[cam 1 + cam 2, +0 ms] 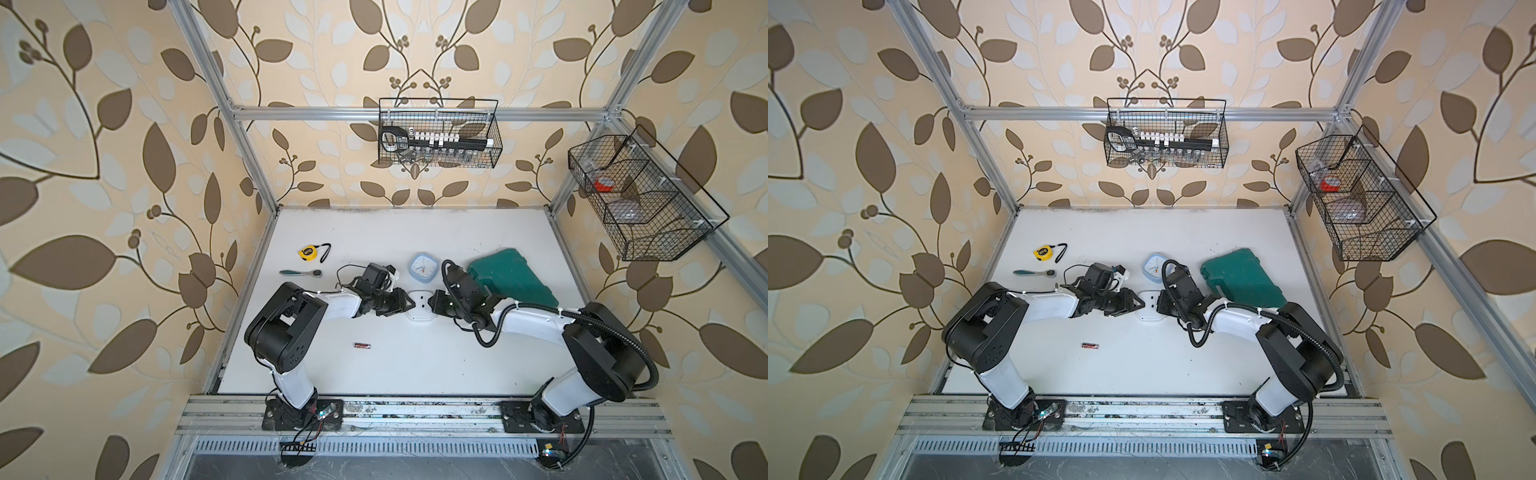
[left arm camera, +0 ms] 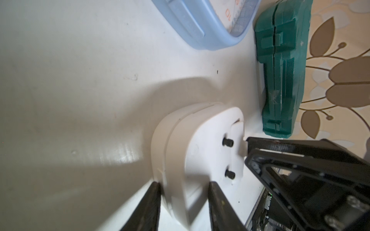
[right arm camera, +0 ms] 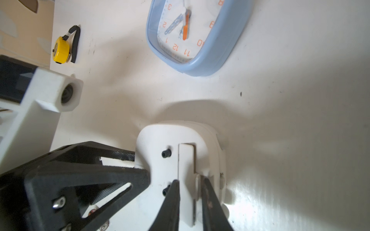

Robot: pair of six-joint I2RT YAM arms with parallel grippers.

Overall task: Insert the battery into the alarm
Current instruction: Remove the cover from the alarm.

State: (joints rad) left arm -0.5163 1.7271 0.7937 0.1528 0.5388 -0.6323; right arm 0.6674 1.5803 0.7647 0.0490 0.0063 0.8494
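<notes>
**Alarm.** The alarm (image 1: pixel 421 307) is a smooth white moulded plastic housing with rounded corners. It lies at mid-worktop between the two arms. Its upward face carries two short black pegs (image 2: pixel 228 142) and a flat, stepped cover strip (image 3: pixel 186 158) set in a slot.

**Left gripper.** The left gripper (image 2: pixel 184 183) has black, wedge-shaped jaws. They stand at moderate width, astride the housing's rounded rim and clamped on it.

**Right gripper.** The right gripper (image 3: pixel 189 180) has its jaws narrow. One tip lies against each side of the cover strip's thinner end, pinching it.

**Battery.** The battery (image 1: pixel 363 345) is a slim dark cylinder with a red band. It lies on its side on the matte white worktop (image 1: pixel 415 232), well apart from the alarm, towards the front rail and on the left arm's side. Bare surface lies all round it.

**Surroundings.**
- A pale-blue, rounded-square clock (image 1: pixel 422 269) lies face up just behind the alarm.
- A textured green hard case (image 1: pixel 511 276) lies to the clock's right, near the worktop's right edge.
- A yellow tape measure (image 1: pixel 308 252) and a ratchet handle (image 1: pixel 301 273) lie near the left edge.
- The rear strip of the worktop is open.
</notes>
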